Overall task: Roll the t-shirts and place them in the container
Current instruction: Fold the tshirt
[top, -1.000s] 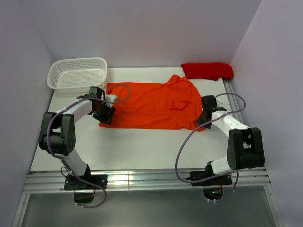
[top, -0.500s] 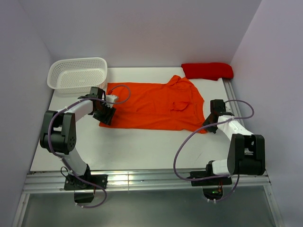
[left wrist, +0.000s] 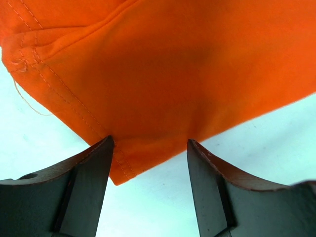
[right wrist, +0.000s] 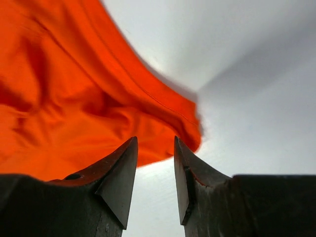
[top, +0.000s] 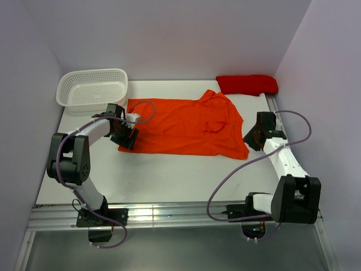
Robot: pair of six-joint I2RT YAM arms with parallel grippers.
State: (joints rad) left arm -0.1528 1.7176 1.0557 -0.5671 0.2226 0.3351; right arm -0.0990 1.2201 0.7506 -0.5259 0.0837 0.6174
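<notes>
The orange t-shirt (top: 183,127) lies spread flat across the middle of the table, its collar end to the right. My left gripper (top: 125,139) stands open at the shirt's near left corner. In the left wrist view the open left gripper (left wrist: 149,140) straddles that hemmed corner (left wrist: 118,168) without pinching it. My right gripper (top: 252,139) is open just right of the shirt's right edge, apart from the cloth. The right wrist view shows the right gripper (right wrist: 155,139) with nothing between its tips and the orange cloth (right wrist: 74,98) beyond them. The darker red t-shirt (top: 247,84) lies bunched at the back right.
A white slotted basket (top: 93,87) stands at the back left corner, just behind my left arm. Walls close in the table on the left, back and right. A metal rail (top: 169,217) runs along the near edge by the arm bases.
My right gripper tugged the shirt's near right corner rightwards, then opened, let it go and drew back to the right. The left gripper stayed at the left corner, a little wider.
</notes>
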